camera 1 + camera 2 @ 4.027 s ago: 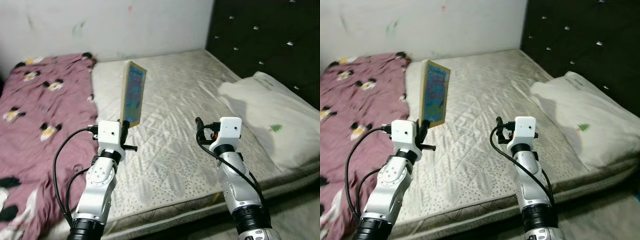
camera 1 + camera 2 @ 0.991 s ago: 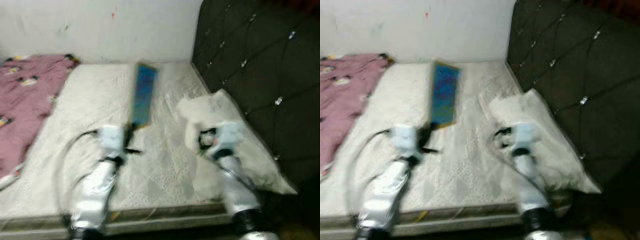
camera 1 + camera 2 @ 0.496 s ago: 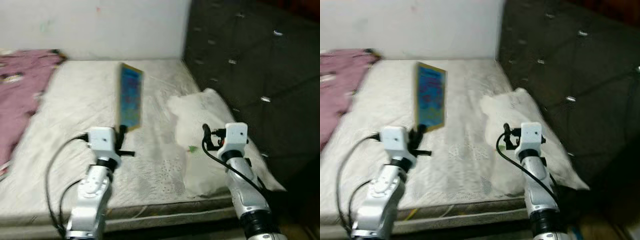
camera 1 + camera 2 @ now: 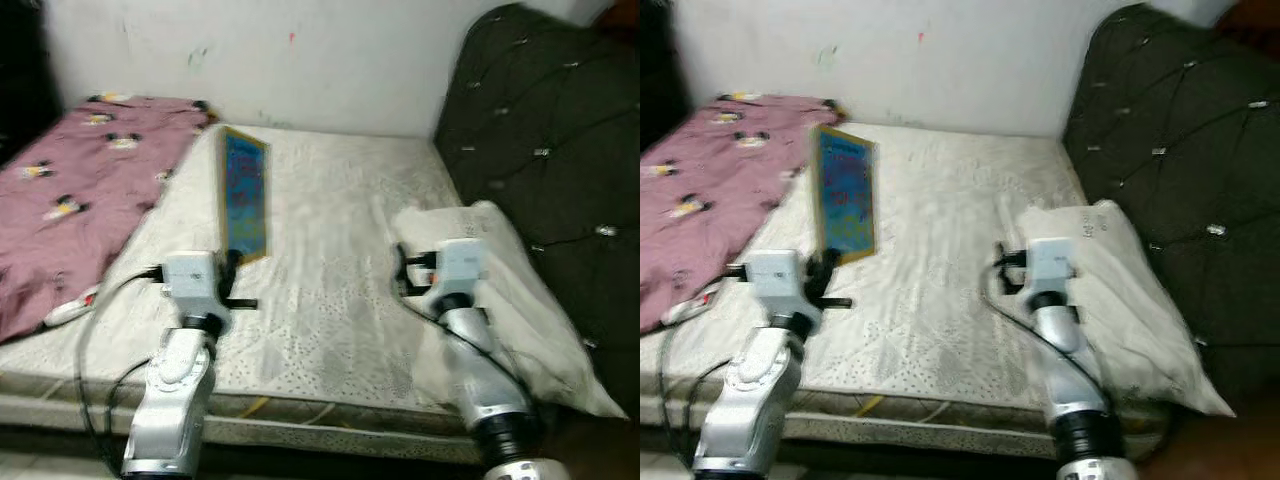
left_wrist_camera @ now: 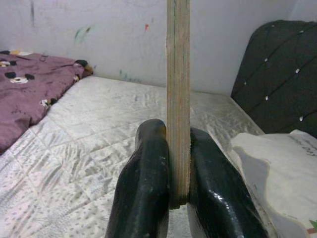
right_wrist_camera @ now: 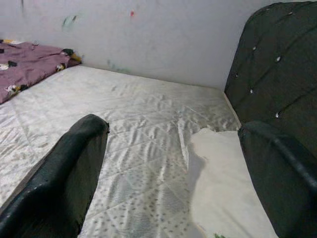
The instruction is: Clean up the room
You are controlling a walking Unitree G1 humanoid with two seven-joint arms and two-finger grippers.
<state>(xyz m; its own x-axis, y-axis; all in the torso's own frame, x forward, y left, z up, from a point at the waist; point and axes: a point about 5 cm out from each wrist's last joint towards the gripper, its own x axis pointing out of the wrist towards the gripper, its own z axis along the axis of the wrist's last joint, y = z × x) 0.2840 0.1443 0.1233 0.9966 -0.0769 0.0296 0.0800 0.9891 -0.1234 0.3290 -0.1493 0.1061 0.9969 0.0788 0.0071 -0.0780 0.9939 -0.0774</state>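
Observation:
My left gripper is shut on the lower edge of a thin wooden board with a blue picture face, held upright over the bed. In the left wrist view the board's edge stands clamped between the two black fingers. My right gripper hovers over the mattress beside the white pillow. Its fingers are spread wide with nothing between them.
A bare white mattress lies before me, its front edge near my arms. A pink patterned blanket covers the left part. A dark tufted headboard rises at the right, and a marked white wall runs behind.
The camera has swung back left, so more of the pink blanket shows and the headboard sits farther right. Both grippers have shifted a little; the board stays in the left one.

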